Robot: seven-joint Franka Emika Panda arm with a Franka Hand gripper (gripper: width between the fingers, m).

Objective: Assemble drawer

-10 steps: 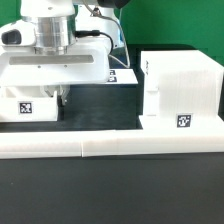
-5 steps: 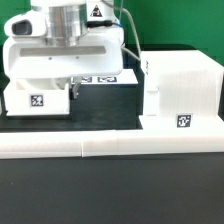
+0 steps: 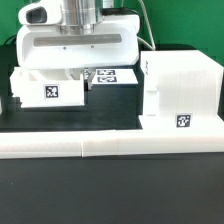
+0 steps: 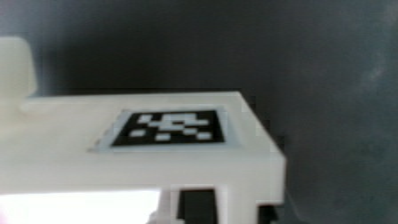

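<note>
One drawer tray (image 3: pixel 30 86) hangs clamped beneath the tool (image 3: pixel 84 75).

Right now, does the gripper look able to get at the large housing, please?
Probably not yet: the way across to the housing looks open, with nothing standing between, but the gripper seems shut on the tray, so it is occupied.

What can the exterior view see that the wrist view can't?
Only the exterior view shows the robot's tool, the big box, the long white rail in front and the marker board behind. Only the wrist view shows a tag close up, plus a blurry white shape I cannot name. Both show the black table and, probably, the small tray, which seems to carry that tag.
</note>
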